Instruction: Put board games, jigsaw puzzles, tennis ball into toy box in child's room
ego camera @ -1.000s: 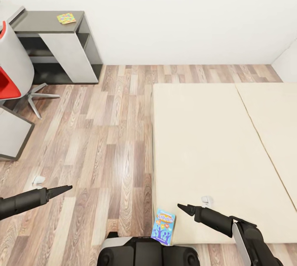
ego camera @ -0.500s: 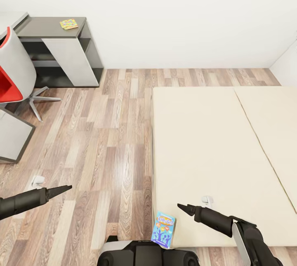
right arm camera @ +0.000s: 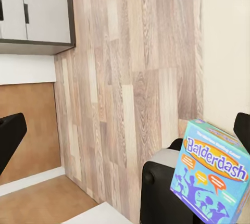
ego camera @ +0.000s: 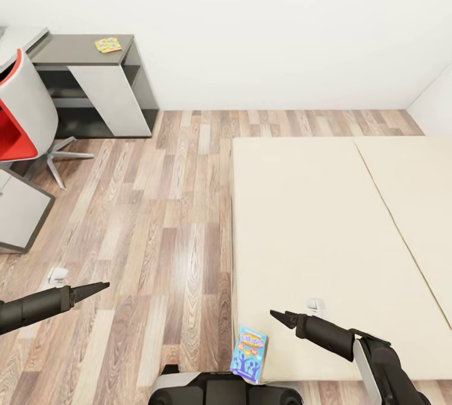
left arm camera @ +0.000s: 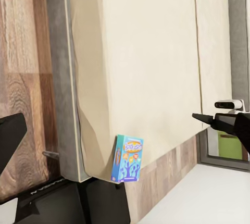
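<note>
A small blue board game [ego camera: 249,355] with white lettering stands upright at the near corner of the bed [ego camera: 314,235], right in front of my base. It reads "Balderdash" in the right wrist view [right arm camera: 213,174] and also appears in the left wrist view [left arm camera: 127,159]. A multicoloured jigsaw puzzle [ego camera: 108,45] lies flat on a low dark-grey desk [ego camera: 81,52] at the far left wall. My left gripper [ego camera: 100,286] hangs open and empty over the floor, left of the game. My right gripper [ego camera: 276,315] is open and empty over the bed's near edge, just right of the game.
A red and white swivel chair [ego camera: 19,116] stands at the left, with a grey panel [ego camera: 19,210] in front of it. Wood-plank floor [ego camera: 169,204] lies between the desk and the bed. A white wall closes the far side.
The whole picture has shifted: the desk, the wall line and the bed sit a little lower, so the camera moved. Both arms hold the same pose, and the blue game stays at the bed's corner.
</note>
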Tool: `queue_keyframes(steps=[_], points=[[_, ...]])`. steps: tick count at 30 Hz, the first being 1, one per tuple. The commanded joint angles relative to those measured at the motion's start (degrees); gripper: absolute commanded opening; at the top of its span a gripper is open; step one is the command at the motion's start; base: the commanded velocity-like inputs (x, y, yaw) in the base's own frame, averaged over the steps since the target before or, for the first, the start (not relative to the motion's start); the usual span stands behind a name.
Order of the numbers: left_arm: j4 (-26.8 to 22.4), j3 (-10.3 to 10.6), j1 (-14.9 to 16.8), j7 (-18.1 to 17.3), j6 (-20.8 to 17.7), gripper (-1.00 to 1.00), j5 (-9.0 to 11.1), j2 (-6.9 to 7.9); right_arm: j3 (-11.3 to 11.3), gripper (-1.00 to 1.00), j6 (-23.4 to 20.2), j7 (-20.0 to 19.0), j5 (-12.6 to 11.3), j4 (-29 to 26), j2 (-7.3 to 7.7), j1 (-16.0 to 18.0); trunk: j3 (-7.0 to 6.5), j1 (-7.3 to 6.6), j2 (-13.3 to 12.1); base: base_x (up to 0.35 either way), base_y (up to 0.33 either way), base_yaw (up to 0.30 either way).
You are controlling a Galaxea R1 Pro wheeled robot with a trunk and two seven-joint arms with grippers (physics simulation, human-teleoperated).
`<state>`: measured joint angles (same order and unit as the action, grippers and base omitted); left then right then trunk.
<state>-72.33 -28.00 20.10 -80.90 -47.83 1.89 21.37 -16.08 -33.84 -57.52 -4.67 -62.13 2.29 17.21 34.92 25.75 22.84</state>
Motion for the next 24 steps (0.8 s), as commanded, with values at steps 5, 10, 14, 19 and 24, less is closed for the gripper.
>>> queue_keyframes(steps=[5, 10, 14, 19, 24], points=[[-0.01, -0.05, 0.02, -0.18, -0.55, 1.00, 0.08, 0.06, -0.08, 1.00, -0.45, -0.05, -0.34, -0.01, 0.05, 0.02, -0.41, 0.03, 0.08, 0.000, 0.000, 0.000], [-0.01, -0.04, 0.02, -0.15, -0.57, 1.00, 0.08, 0.03, -0.09, 1.00, -0.46, -0.05, -0.34, -0.01, 0.07, 0.02, -0.88, 0.03, 0.08, 0.000, 0.000, 0.000], [-0.01, -0.04, 0.02, -0.14, -0.59, 1.00, 0.10, 0.00, -0.09, 1.00, -0.45, -0.05, -0.34, -0.01, 0.08, 0.02, -1.26, 0.03, 0.08, 0.000, 0.000, 0.000], [-0.01, -0.04, 0.02, -0.19, -0.60, 1.00, 0.07, 0.01, -0.09, 1.00, -0.45, -0.05, -0.34, -0.01, 0.08, 0.02, -1.74, 0.03, 0.08, 0.000, 0.000, 0.000], [-0.01, -0.12, 0.02, -0.18, -0.57, 1.00, 0.10, 0.06, -0.09, 1.00, -0.44, -0.05, -0.34, -0.01, 0.08, 0.02, -2.21, 0.03, 0.08, 0.000, 0.000, 0.000]])
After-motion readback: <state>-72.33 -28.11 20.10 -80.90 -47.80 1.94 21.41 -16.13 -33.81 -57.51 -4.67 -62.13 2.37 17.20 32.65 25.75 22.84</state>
